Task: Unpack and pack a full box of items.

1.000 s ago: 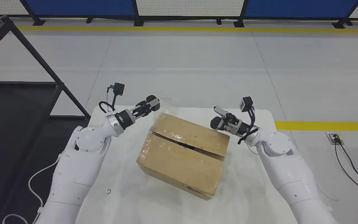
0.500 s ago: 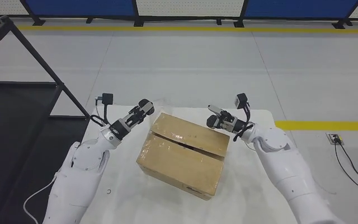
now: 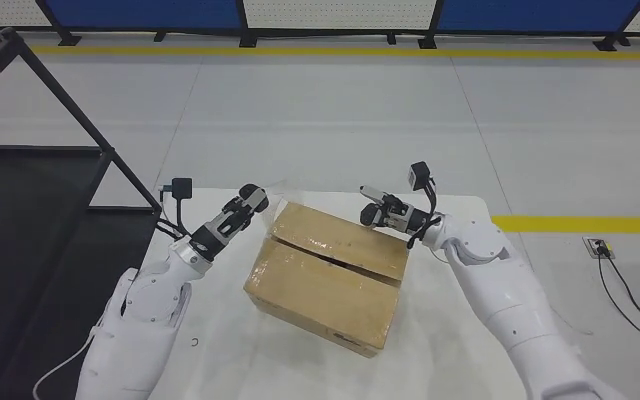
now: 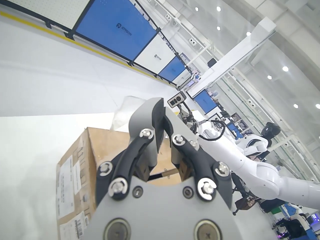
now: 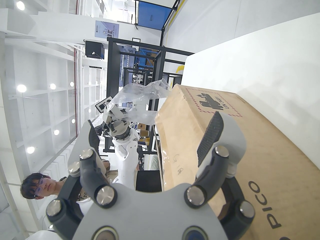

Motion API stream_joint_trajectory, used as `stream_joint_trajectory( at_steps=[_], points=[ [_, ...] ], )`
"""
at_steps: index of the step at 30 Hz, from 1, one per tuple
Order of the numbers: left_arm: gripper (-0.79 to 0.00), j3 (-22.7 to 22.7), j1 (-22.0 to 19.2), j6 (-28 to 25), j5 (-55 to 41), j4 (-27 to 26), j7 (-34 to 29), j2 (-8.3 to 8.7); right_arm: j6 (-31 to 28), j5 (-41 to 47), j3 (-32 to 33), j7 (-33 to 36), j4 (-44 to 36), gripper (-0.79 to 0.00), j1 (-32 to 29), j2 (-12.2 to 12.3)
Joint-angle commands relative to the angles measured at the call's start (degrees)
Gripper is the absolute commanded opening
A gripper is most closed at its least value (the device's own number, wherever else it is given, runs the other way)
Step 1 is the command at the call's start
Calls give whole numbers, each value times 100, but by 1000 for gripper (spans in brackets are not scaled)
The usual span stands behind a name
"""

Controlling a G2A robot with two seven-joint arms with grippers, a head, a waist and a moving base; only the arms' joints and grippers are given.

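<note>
Two arms are stretched toward one cardboard box (image 3: 320, 285), which is set askew mid-bench, flaps folded shut, on the white bench (image 3: 450, 340). The left gripper (image 3: 254, 193) is held high just beside the box's far left corner, jaws closed together on clear plastic. The right gripper (image 3: 369, 203) is held at the box's far right edge, jaws spread wide, one finger (image 5: 217, 136) over the box top; contact cannot be told. Crumpled clear plastic (image 5: 140, 93) is seen behind the box.
</note>
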Motion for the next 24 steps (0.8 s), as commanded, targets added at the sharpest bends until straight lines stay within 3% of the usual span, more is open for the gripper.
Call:
stream_joint_trajectory(
  at_steps=[1,11,24],
  points=[
    [-785,-49,16,1,4,-12,-20,12,-15,5,-13,-3,30,0,29,-13],
    [-785,-392,2,4,-162,-78,-442,108,-39,37,-122,15,220,0,163,-98],
    [-785,-321,131,-150,-310,-285,-650,143,-60,15,-155,-17,346,0,216,-151]
  ],
)
